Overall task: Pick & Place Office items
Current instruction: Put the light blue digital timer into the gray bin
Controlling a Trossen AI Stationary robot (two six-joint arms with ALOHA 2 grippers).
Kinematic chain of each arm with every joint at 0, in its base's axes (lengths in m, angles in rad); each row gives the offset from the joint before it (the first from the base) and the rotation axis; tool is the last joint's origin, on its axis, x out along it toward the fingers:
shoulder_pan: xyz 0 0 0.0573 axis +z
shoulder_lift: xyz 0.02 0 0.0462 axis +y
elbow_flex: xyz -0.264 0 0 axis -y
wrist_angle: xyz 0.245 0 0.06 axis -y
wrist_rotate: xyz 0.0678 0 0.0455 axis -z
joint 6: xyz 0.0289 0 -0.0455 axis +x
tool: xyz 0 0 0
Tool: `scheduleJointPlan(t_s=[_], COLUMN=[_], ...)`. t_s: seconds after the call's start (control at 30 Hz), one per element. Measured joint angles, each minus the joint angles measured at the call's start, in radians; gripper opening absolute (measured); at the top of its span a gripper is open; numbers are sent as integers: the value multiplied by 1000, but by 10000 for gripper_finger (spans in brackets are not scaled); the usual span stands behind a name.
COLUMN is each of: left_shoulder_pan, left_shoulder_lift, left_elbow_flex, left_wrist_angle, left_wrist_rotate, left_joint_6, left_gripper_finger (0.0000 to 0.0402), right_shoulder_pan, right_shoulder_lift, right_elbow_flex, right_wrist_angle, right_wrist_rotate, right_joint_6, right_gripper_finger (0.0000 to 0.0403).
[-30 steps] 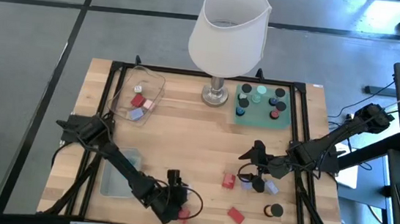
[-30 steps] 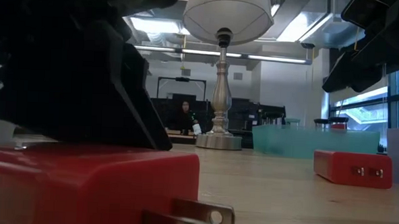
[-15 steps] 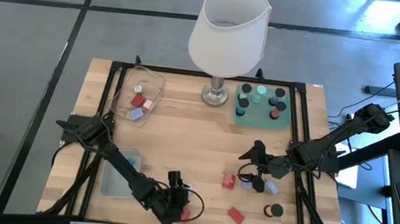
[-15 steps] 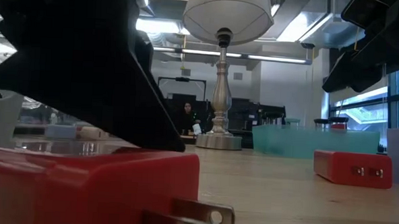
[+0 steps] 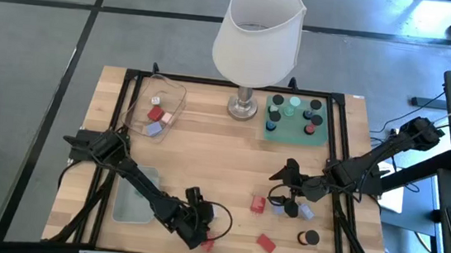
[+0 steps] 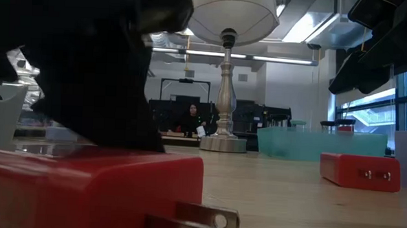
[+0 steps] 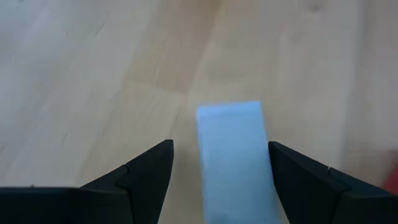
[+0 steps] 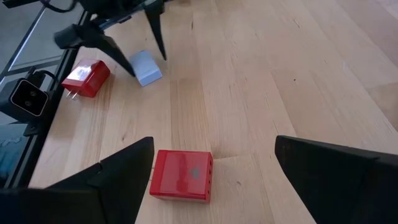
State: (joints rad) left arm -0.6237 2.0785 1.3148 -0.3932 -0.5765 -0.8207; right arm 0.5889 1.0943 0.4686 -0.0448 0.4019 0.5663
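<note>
Left claw (image 5: 199, 228) sat low at the near edge of the tabletop (image 5: 206, 154), fingers apart and straddling a pale blue block (image 7: 235, 155) that lay flat on the wood. In the left wrist view the block lay between the two dark fingers (image 7: 146, 174), closer to one of them; contact could not be confirmed. A red plug block (image 5: 207, 243) lay just beside this claw toward the tabletop's near edge; in the low view it filled the foreground with its metal prong showing (image 6: 90, 191).

Right claw (image 5: 287, 201) hovered over the right half of the tabletop, fingers wide apart, holding nothing. A red block (image 8: 181, 175) lay on the wood between and ahead of its fingers. A lavender block (image 5: 307, 210) lay just beside it on the right, a black round cap (image 5: 309, 237) nearer the front edge, and another red block (image 5: 266, 242) well in front.

Clear tray (image 5: 145, 117) at the back left held several small red, pink and lavender pieces. Green mat (image 5: 274, 119) at the back right carried black and mint caps. Grey-blue bin (image 5: 127, 204) sat at front left beneath the left arm. White-shaded lamp (image 5: 258, 30) stood at the back centre.
</note>
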Motion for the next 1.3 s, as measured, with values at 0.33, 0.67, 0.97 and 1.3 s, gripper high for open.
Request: scheduleJointPlan(t_s=[0.33, 0.67, 0.97, 1.3], left_shoulder_pan=[4, 4, -49, -312], left_shoulder_lift=[11, -30, -280, -443], left_elbow_flex=[-5, -11, -8, -7], left_wrist_angle=[1, -19, -242, -735], left_wrist_rotate=[12, 38, -116, -107], left_joint_6=[-61, -58, -138, -798], left_gripper_finger=[237, 151, 151, 151], right_shoulder_pan=[0, 0, 0, 0], right_shoulder_lift=[0, 0, 0, 0], right_elbow_flex=[0, 0, 0, 0], right_wrist_angle=[0, 0, 0, 2], right_wrist_rotate=[0, 0, 0, 0], right_joint_6=[0, 0, 0, 0], right_gripper_finger=[339, 339, 339, 339])
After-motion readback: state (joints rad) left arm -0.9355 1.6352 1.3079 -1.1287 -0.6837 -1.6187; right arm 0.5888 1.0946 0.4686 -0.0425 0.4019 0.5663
